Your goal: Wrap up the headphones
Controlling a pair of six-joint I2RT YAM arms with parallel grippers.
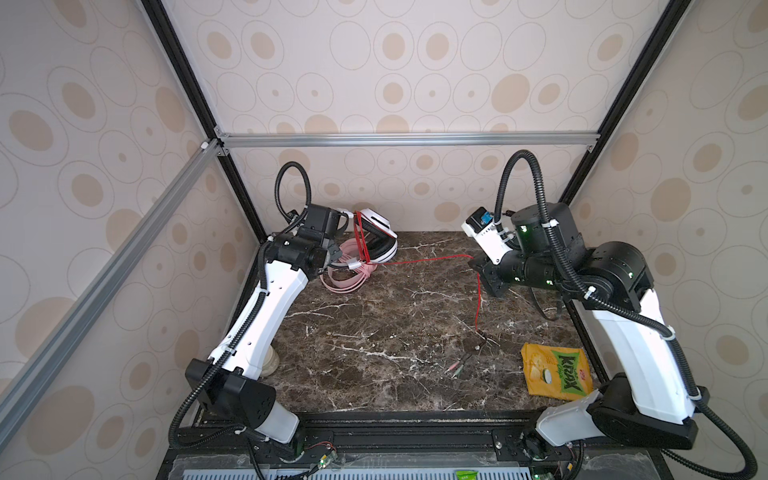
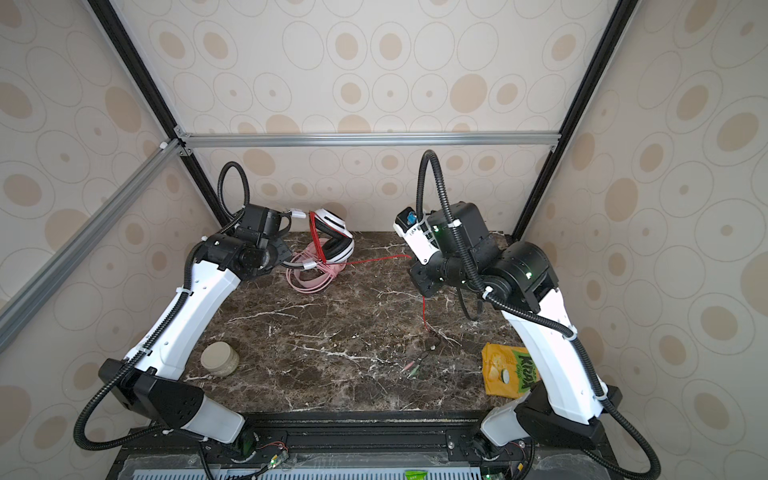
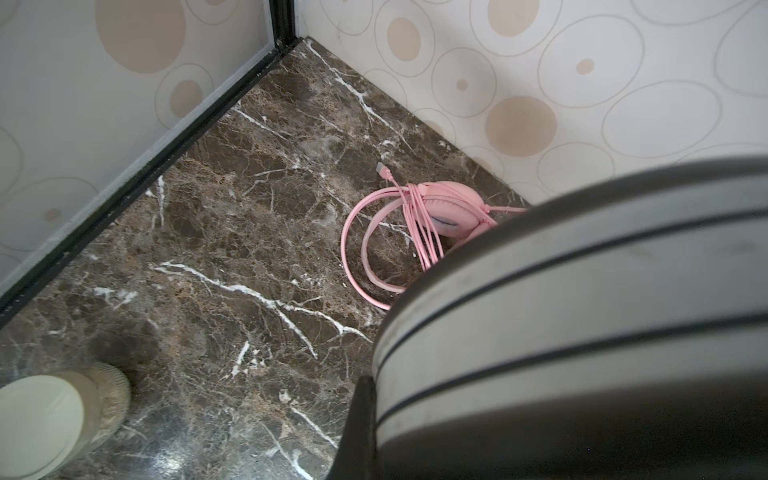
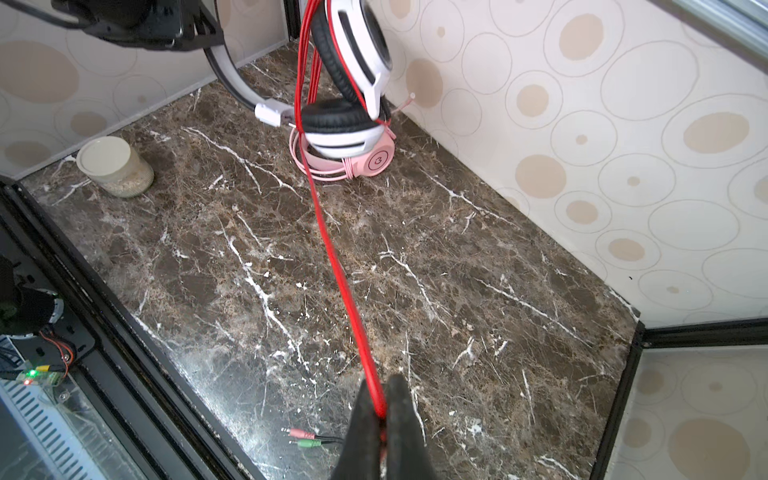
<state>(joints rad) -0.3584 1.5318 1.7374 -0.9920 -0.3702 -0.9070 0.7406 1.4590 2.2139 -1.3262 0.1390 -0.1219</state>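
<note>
Pink headset [image 3: 451,205]; white-and-black headset [image 4: 349,139], red cable [image 4: 336,266]; counter [image 1: 374,324] in brown marble, white-veined; chip bag [image 1: 557,372], yellow and green.

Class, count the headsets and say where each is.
2. The white-and-black headset hangs above the back-left corner of the table; the pink headset lies on the table beneath it. No other shows.

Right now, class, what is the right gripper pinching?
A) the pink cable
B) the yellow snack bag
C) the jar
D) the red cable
D: in the right wrist view the right gripper is shut on the red cable, which runs on to the white-and-black headset.
</note>
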